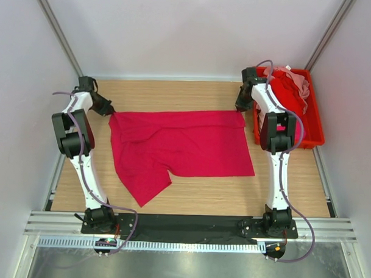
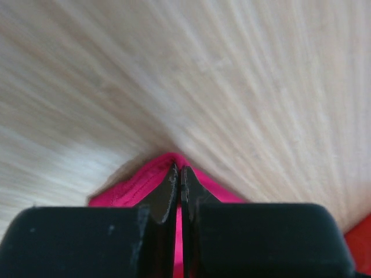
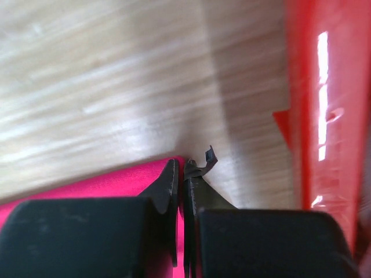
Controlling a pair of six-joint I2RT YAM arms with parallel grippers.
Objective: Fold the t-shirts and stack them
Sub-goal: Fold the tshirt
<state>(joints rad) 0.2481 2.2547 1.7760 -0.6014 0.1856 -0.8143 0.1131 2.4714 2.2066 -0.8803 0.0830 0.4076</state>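
Pinching the crimson t-shirt (image 1: 191, 145) at both of its upper corners, you are gripping it with the two arms at once. Your left gripper (image 1: 111, 111) is sitting at the upper left corner of the cloth, fingers pressed together on a fold of magenta hem. Your right gripper (image 1: 240, 108) is closing just as narrowly on the upper right corner, with the cloth's edge caught between its tips. The shirt is lying spread across the middle of the wooden table (image 1: 281, 191), its lower left part trailing toward the bottom of the frame. At the right edge, the red plastic bin (image 1: 317, 128) is standing just beside your right gripper, and a red t-shirt (image 1: 289, 91) and a pale pink t-shirt (image 1: 302, 82) are lying heaped inside it.
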